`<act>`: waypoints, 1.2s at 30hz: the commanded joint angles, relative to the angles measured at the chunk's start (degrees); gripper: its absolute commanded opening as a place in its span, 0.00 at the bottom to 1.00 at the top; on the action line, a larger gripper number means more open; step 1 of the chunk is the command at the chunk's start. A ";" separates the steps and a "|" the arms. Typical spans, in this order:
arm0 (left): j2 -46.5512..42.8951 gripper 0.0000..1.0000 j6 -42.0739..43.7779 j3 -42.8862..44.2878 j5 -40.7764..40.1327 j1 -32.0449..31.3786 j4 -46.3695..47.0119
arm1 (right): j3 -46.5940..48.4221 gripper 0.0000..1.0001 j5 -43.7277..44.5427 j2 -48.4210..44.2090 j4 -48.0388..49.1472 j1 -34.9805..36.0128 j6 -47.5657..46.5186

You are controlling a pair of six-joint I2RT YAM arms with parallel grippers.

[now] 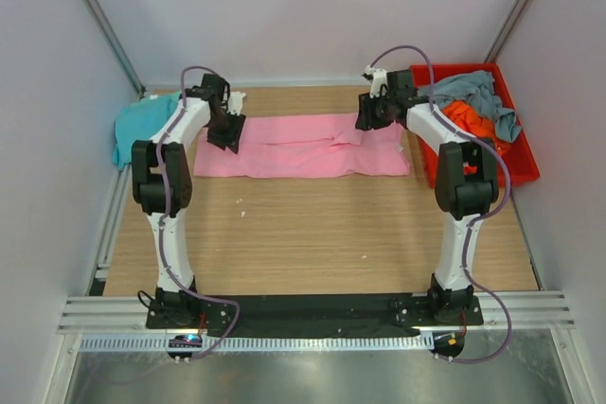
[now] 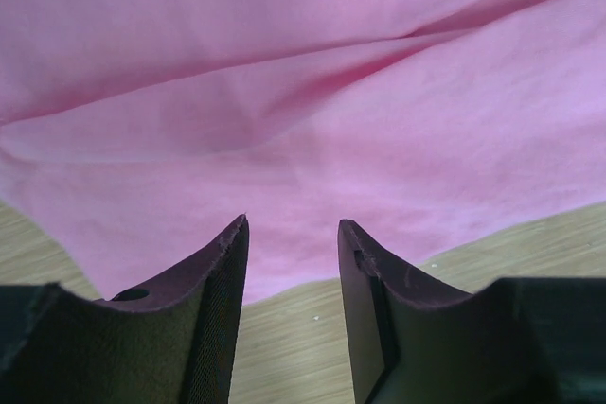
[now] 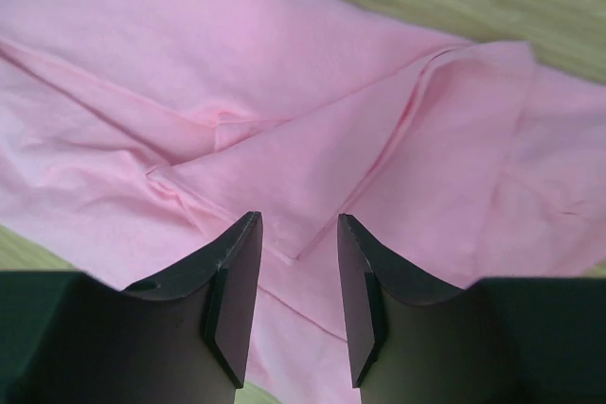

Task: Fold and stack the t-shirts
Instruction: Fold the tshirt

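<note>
The pink t-shirt [image 1: 303, 146] lies folded into a long flat strip across the far middle of the table; it also shows in the left wrist view [image 2: 312, 92] and the right wrist view [image 3: 284, 120]. My left gripper [image 1: 228, 131] is open and empty over its left end [image 2: 293, 226]. My right gripper [image 1: 370, 113] is open and empty over its right end, above a folded sleeve corner [image 3: 299, 224]. The teal t-shirt [image 1: 140, 124] lies at the far left edge. The orange t-shirt [image 1: 473, 120] and the grey-blue t-shirt [image 1: 483, 94] lie in the red bin.
The red plastic bin [image 1: 524, 163] stands at the right, close to the right arm. The wooden table [image 1: 312, 234] shows bare wood in front of the pink shirt. White walls close in the left, far and right sides.
</note>
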 commanded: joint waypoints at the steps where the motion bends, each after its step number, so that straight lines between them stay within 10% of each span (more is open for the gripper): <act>1: 3.16 0.44 -0.58 -0.49 0.28 1.69 1.67 | 0.88 0.43 -7.07 1.21 -2.99 -0.13 3.08; 32: 4.66 0.42 -1.81 -3.04 1.07 1.69 2.73 | 1.06 0.41 -3.39 6.04 -4.49 -0.22 1.24; 36: 4.57 0.42 -1.81 -3.30 1.16 1.78 2.99 | 1.23 0.25 -4.17 6.13 -3.79 -0.13 1.41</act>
